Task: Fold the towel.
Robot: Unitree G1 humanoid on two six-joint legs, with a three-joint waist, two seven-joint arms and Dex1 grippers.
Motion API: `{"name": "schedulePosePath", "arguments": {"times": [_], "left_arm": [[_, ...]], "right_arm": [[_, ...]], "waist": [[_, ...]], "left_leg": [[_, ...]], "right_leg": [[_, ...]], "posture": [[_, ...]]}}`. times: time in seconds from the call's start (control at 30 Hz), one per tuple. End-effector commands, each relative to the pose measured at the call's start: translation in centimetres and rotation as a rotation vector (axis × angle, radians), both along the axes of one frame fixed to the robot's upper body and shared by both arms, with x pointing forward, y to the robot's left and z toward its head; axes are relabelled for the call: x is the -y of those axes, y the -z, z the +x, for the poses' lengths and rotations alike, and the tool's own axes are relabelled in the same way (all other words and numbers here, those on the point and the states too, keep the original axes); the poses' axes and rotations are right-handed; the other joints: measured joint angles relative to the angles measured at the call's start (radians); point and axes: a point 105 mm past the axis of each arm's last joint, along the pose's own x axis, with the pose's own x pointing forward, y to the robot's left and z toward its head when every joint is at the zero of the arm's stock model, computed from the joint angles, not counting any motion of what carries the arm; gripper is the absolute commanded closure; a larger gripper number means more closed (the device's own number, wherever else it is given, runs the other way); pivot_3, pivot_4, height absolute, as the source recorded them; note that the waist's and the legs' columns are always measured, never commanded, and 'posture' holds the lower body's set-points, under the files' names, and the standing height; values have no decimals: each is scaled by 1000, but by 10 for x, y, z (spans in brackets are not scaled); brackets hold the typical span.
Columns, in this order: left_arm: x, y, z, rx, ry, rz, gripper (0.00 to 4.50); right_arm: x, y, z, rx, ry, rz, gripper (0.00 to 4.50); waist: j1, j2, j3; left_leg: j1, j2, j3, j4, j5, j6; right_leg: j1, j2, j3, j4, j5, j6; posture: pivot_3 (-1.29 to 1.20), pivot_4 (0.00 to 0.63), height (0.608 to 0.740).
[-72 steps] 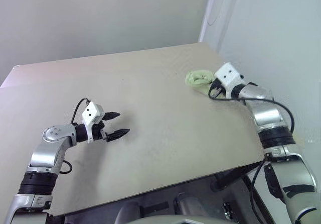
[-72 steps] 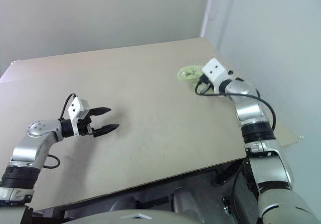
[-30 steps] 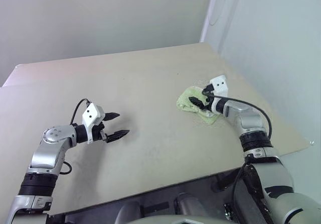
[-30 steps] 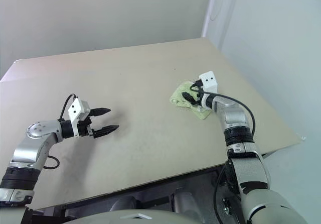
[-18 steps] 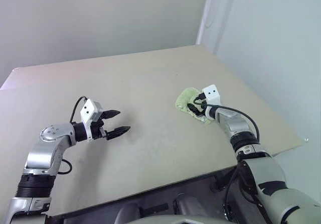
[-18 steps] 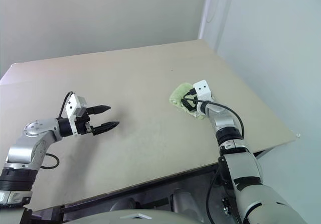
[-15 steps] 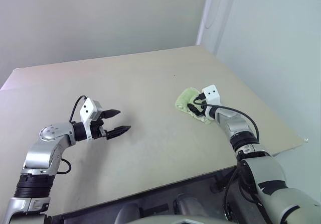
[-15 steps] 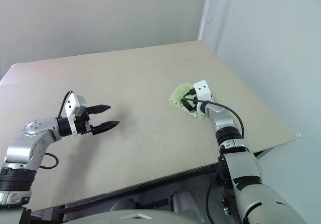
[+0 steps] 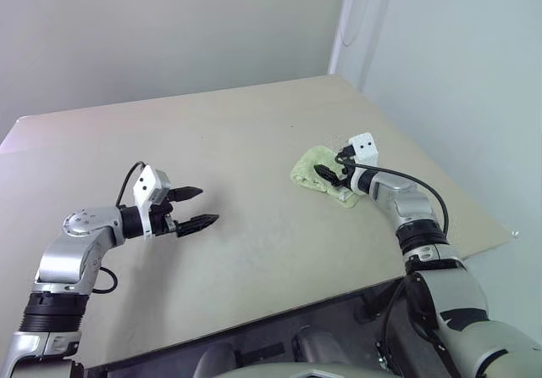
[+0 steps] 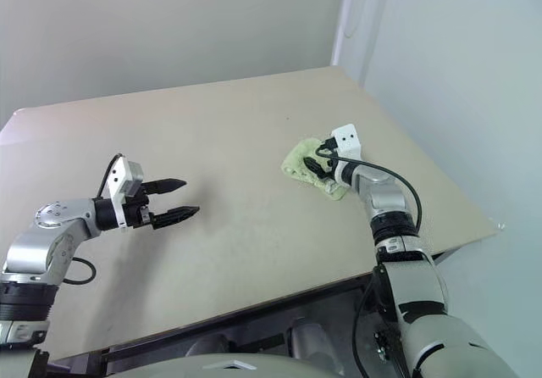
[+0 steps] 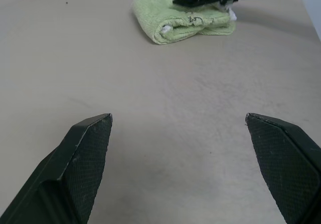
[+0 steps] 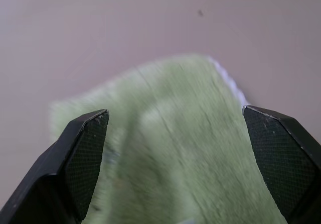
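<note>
The towel (image 9: 308, 167), a pale lime-green cloth, lies bunched in a thick folded bundle on the right part of the beige table (image 9: 246, 132). Its rolled end with white edging faces my left gripper (image 11: 178, 117) in the left wrist view, where the towel (image 11: 175, 17) sits well ahead. My right gripper (image 9: 327, 175) hovers just over the towel's right side, jaws wide open, with the green cloth (image 12: 180, 133) spread below and between its fingers. My left gripper (image 9: 204, 207) hangs open over bare table on the left, far from the towel.
The table's right edge (image 9: 440, 162) runs close behind the towel, with a pale wall and a corner (image 9: 339, 30) beyond it. The front edge (image 9: 279, 306) lies near me. A black cable (image 9: 423, 191) loops off my right wrist.
My right gripper has dragged the towel from near the far right corner in toward the table's middle, and it now sits slightly raised over the cloth. The left gripper has stayed put.
</note>
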Motion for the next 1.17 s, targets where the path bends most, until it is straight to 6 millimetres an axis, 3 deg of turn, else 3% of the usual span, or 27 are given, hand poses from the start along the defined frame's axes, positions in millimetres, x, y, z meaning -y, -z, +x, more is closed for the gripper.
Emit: {"name": "schedulePosePath", "arguments": {"times": [0.03, 0.2, 0.3, 0.4, 0.57, 0.93, 1.17], "left_arm": [[0, -14, 5, 68, 9, 4, 0], [0, -12, 3, 74, 5, -4, 0], [-1, -14, 2, 83, -9, -11, 0], [-4, -15, 0, 88, -26, -20, 0], [-8, -24, 3, 115, -64, -56, 0], [-9, -22, 13, 139, -85, -44, 0], [-3, -25, 18, 150, -82, -45, 0]], "right_arm": [[-5, -37, -1, 93, -44, 52, 45], [-4, -70, -8, 155, -86, 109, 45], [-9, -99, -22, 210, -165, 178, 45], [-19, -111, -41, 233, -262, 177, 45], [-34, -114, -62, 239, -367, 161, 45], [-61, -100, -61, 198, -429, 123, 45], [-66, -94, -65, 173, -455, 141, 45]], "waist": [[0, 0, 0], [2, 1, 1], [5, 2, 1], [7, 2, 1], [8, 1, 1], [7, 2, 1], [11, 1, 1]], "left_leg": [[0, 0, 0, 0, 0, 0], [0, 0, 0, 0, 0, 0], [-1, 0, 0, 0, 0, 0], [-1, 0, 0, -1, 0, 0], [-1, 0, 0, 0, 0, 0], [-1, 0, 1, 0, 0, 0], [-10, 0, 0, 1, 0, 0]], "right_leg": [[0, 0, 0, 0, 0, 0], [0, 0, 0, 0, 0, 0], [-1, 0, 0, 0, 0, 0], [-1, 0, 0, 0, -1, 1], [-2, 0, 0, 0, -1, 1], [-2, 0, 0, -1, -1, 1], [-9, 0, 0, 0, -1, 1]], "posture": [[0, 0, 740], [0, 0, 740], [0, 0, 740], [0, 0, 740], [0, 0, 740], [0, 0, 740], [0, 0, 740]]}}
